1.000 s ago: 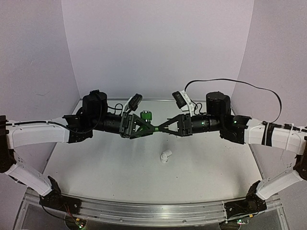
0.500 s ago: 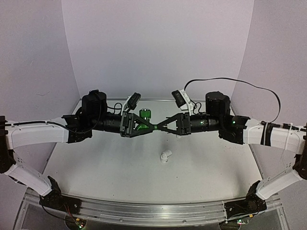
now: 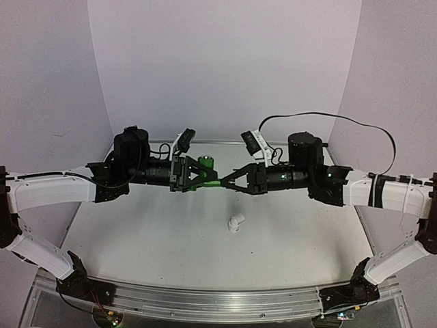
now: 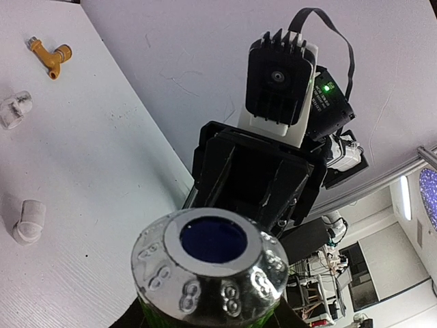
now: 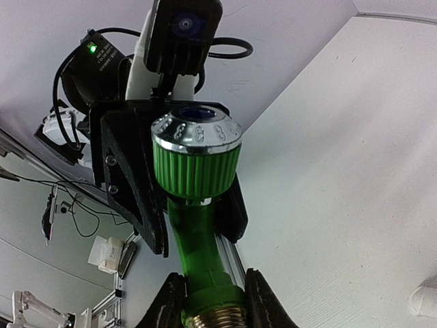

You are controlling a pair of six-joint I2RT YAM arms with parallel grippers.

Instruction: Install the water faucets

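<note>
Left gripper (image 3: 206, 180) is raised above the middle of the white worktop (image 3: 157, 239), against the green plastic faucet with silver-capped ribbed knob (image 5: 196, 171); whether it grips cannot be told. The faucet's threaded end is clamped by the right gripper (image 5: 215, 301). A yellow-gold faucet (image 4: 51, 58) is laid on the worktop.

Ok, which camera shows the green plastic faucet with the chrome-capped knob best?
Right wrist: the green plastic faucet shows side-on, from ribbed knob to threaded end. Left wrist sees only its chrome cap end-on; top external shows it small, partly hidden.
</note>
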